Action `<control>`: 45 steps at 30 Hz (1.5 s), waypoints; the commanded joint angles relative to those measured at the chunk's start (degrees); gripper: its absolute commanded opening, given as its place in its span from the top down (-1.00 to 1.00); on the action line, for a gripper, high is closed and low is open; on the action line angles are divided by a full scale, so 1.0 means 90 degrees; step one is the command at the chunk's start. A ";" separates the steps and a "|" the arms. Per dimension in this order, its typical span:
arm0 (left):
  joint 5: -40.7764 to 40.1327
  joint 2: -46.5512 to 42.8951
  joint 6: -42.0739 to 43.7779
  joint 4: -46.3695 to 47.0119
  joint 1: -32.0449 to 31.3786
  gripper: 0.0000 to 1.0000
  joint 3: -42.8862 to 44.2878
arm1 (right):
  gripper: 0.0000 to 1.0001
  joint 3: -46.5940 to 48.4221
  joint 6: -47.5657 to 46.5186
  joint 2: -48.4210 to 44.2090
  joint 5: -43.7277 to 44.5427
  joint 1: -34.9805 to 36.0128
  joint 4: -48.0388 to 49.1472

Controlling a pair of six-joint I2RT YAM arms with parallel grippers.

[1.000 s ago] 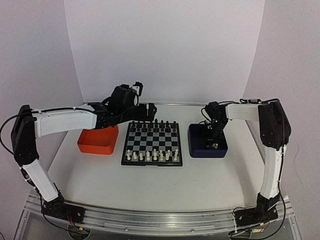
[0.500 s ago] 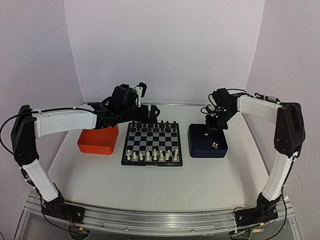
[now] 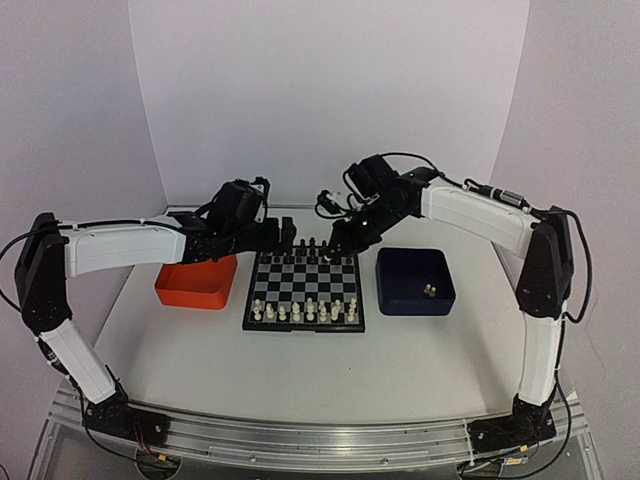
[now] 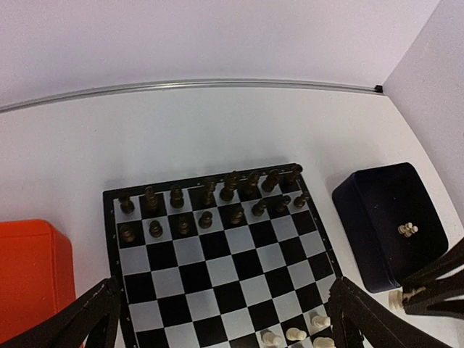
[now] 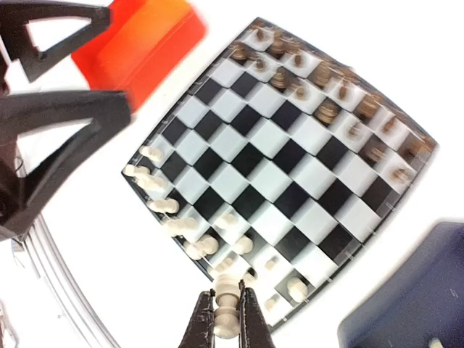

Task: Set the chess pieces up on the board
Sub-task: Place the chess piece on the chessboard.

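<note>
The board point(image 3: 304, 285) lies mid-table, with black chessmen point(image 3: 300, 252) along its far rows and cream-white chess pieces point(image 3: 305, 312) along its near rows. My right gripper point(image 3: 336, 243) hovers over the board's near side, shut on one cream-white piece point(image 5: 226, 319) that stands upright between its fingers point(image 5: 227, 293). In the left wrist view that piece point(image 4: 396, 299) shows at the right edge. My left gripper point(image 3: 290, 238) hangs open over the board's near part, with nothing between its fingers point(image 4: 81, 325). A couple more white pieces point(image 3: 430, 291) lie in the dark blue tray point(image 3: 415, 268).
An orange tray point(image 3: 195, 283) sits left of the board and the dark blue tray to its right. The two grippers are close together above the board's near half. White walls enclose the back and sides of the table.
My right arm rose from the dark blue tray and swung left over the board's near side, carrying a white piece. The left gripper shifted slightly and stays open.
</note>
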 commanded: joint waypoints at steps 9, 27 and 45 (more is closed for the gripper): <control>-0.0548 -0.0668 -0.1087 -0.0524 0.0622 -0.99 -0.0570 | 1.00 0.1923 -0.0239 0.2045 0.0431 0.0930 -0.0448; -0.0421 -0.0841 -0.1129 -0.0541 0.0672 -0.99 -0.0797 | 1.00 0.2928 -0.0747 0.3172 0.1198 0.1152 -0.1245; -0.0216 -0.0812 -0.1312 -0.0483 0.0672 -0.99 -0.0836 | 0.97 0.3225 -0.0705 0.3535 0.1014 0.1162 -0.1344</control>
